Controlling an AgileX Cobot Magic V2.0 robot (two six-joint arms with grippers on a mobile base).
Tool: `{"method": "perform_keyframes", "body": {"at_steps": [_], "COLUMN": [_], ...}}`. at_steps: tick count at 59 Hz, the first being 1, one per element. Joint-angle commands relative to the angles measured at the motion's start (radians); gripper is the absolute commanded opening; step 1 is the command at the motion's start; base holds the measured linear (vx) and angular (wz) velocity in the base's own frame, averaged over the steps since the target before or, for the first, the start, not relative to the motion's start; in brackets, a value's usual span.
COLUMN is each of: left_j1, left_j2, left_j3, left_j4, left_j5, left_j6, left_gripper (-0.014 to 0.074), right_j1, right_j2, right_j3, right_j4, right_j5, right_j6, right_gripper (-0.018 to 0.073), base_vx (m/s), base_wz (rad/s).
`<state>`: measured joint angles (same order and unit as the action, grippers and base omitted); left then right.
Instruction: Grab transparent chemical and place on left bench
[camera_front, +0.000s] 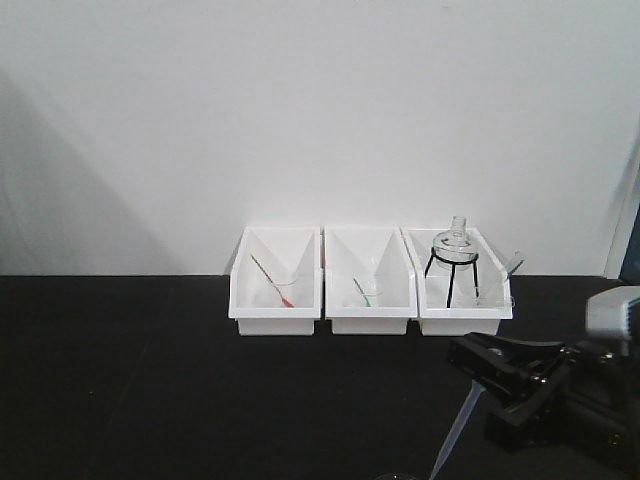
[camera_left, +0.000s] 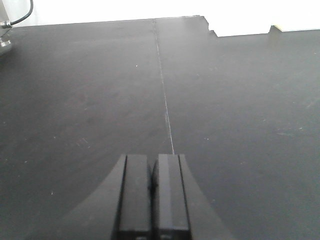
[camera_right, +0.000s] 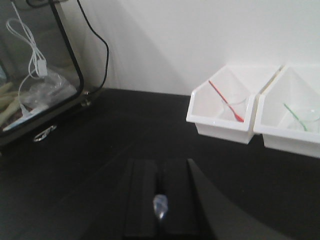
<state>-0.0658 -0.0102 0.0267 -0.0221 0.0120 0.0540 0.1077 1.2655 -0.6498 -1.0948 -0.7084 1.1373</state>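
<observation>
My right gripper (camera_front: 480, 375) hovers low at the right, above the black countertop (camera_front: 150, 380), shut on the transparent chemical (camera_front: 450, 432). This slim clear pipette hangs down and to the left from the fingers. In the right wrist view its bluish bulb end (camera_right: 160, 205) sits pinched between the black pads of the right gripper (camera_right: 159, 163). My left gripper (camera_left: 152, 158) is over bare black countertop (camera_left: 235, 100), jaws pressed together with nothing in them. The left bench is in view at the left.
Three white bins stand against the wall: one with a red-tipped pipette (camera_front: 272, 283), one with a green-tipped pipette (camera_front: 366, 294), one with a flask on a black tripod (camera_front: 452, 252). A glass-fronted box with cables (camera_right: 35, 75) is far left.
</observation>
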Motion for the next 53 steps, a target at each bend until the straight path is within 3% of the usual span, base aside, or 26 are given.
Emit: {"method": "perform_keyframes", "body": {"at_steps": [1, 15, 23, 41, 53], "left_j1": [-0.002, -0.002, -0.002, -0.002, -0.002], "left_j2": [-0.019, -0.019, -0.019, -0.019, -0.019], "left_j3": [0.016, 0.016, 0.016, 0.016, 0.016], "left_j4": [-0.001, -0.001, -0.001, -0.001, -0.001], "left_j5": [-0.078, -0.078, -0.078, -0.078, -0.078], "left_j6": [-0.008, -0.008, -0.008, -0.008, -0.008], "left_gripper": [-0.0003, -0.0003, -0.0003, -0.0003, -0.0003], "right_j1": [0.001, 0.001, 0.001, 0.001, 0.001], "right_j2": [0.062, 0.269, 0.324, 0.348, 0.346], "right_j3": [-0.048, -0.050, -0.050, -0.050, -0.050], "right_j4": [0.026, 0.082, 0.085, 0.095, 0.102], "right_j5": [-0.103, -0.210, -0.287, -0.350, -0.351], "right_j6": [-0.059, -0.243, -0.357, -0.385, -0.386], "right_gripper": [-0.0003, 0.0005, 0.0071, 0.0393, 0.0468], "base_vx": [0.00, 0.00, 0.00, 0.00, 0.00], "base_wz": [0.00, 0.00, 0.00, 0.00, 0.00]}}
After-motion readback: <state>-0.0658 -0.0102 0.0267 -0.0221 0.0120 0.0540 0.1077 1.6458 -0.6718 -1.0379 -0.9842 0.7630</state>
